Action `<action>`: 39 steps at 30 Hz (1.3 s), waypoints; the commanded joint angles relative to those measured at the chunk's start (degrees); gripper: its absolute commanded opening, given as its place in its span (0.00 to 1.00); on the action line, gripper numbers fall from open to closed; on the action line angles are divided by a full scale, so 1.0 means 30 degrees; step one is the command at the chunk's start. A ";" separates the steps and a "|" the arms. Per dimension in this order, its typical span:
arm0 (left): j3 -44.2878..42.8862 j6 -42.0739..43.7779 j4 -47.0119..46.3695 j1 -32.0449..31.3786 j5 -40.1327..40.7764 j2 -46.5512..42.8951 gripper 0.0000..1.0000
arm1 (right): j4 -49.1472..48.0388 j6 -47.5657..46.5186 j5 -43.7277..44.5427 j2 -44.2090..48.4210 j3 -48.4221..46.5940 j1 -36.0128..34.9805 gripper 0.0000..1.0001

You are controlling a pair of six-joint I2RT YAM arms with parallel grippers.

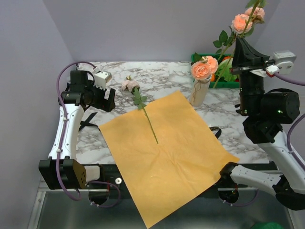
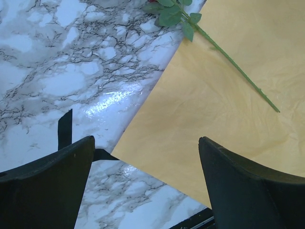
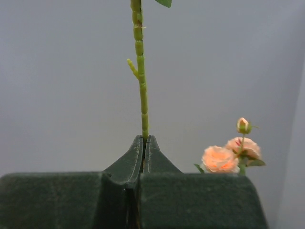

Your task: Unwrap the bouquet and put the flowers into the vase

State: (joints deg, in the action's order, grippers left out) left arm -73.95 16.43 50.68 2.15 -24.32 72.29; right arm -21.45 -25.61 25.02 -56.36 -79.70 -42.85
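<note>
- The right gripper (image 3: 144,140) is closed tight on the green stem of a held rose (image 1: 243,21) and carries it high above the far right of the surface (image 1: 109,138), blooms uppermost.
- The step in hand looks to be setting this stem into the vase (image 1: 198,98), which stands upright just left of and below that gripper and in front of the green crate (image 1: 231,85).
- The stem lies aslant in the top view, so I would bring it nearer upright first, then put its lower tip over the rim before lowering.
- Two peach roses in the vase (image 1: 205,67) crowd the mouth. It would be best to aim for the free side of the rim and go down slowly, so the new stem does not push them or tip the narrow vase.
- The grip should be released only once the stem is well inside.
- The left gripper (image 2: 145,143) hangs fully spread and empty over the left corner of the orange paper (image 1: 167,162).
- That paper lies flat and unfolded, with a strand of black ribbon (image 2: 64,129) on the marble just beside it.
- A lying rose (image 1: 129,84) remains to be done: its pale bloom is on the marble, its thin stem reaching onto the paper.
- The flowers are peach and pale pink, with thin knobbly green stems and small leaves.
</note>
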 commanded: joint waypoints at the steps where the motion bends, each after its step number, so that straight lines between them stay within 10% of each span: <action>1: -0.0895 0.0062 0.0100 0.0103 -0.0567 0.0277 0.99 | -0.1079 -0.0343 0.0510 -0.0198 0.1311 0.2118 0.01; 16: -0.1540 0.0910 0.0569 0.0103 -0.0918 0.1039 0.99 | -0.8285 0.2029 -0.0284 -0.3536 0.3774 0.7250 0.01; 39: -0.2537 0.2200 0.1682 0.0073 -0.1094 0.2094 0.99 | -1.4175 0.3232 0.0831 -0.7697 0.5003 0.7809 0.01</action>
State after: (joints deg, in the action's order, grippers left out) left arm -79.53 21.37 53.71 2.15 -26.02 78.35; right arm -57.65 -16.86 25.71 -78.02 -66.37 -19.75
